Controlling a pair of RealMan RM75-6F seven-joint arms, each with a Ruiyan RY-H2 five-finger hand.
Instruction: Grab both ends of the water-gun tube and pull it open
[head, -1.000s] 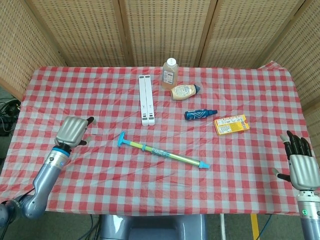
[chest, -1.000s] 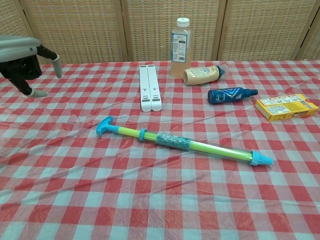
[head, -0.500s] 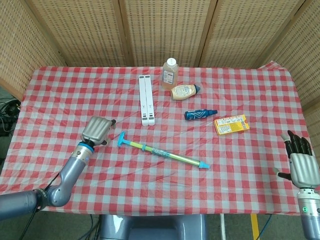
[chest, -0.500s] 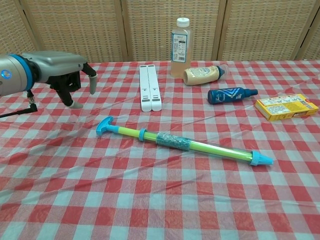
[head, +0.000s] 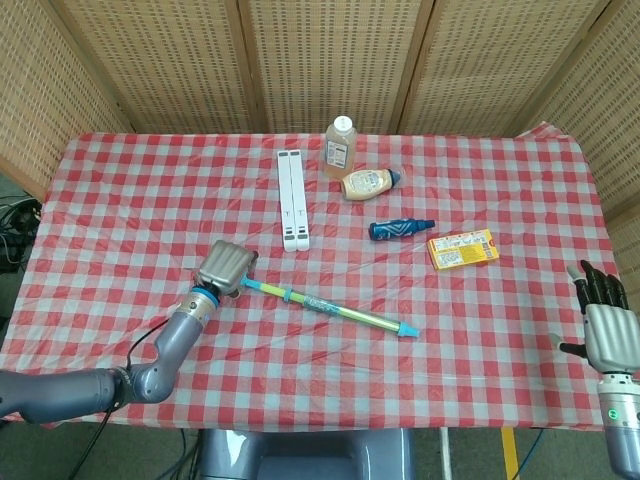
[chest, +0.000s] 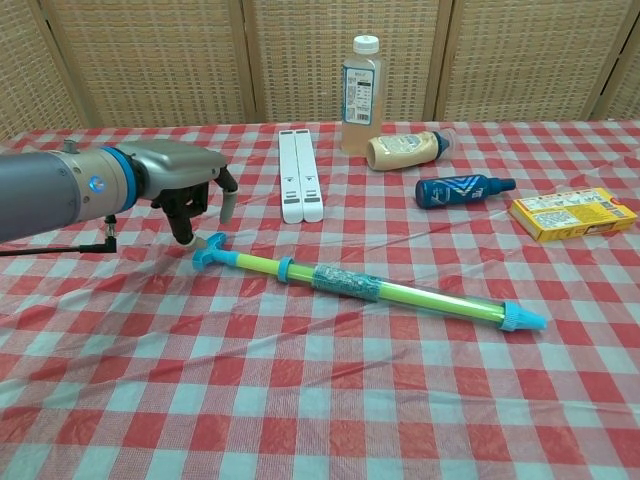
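My left robot hand (chest: 190, 185) hovers, fingers apart and empty, over the water-gun tube's (chest: 365, 286) T-handle mid-worktop (head: 330, 345). My right robot hand (head: 606, 325), spread, hovers over the four-o'clock edge.

left hand (head: 224, 267) hiding water-gun tube (head: 330, 306) handle, right hand (head: 606, 328) absent from chest view

A juice bottle (chest: 361, 93) stands behind a toppled sauce bottle (chest: 408, 149).

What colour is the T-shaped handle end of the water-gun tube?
Blue T-shaped handle, clearest in the chest view.
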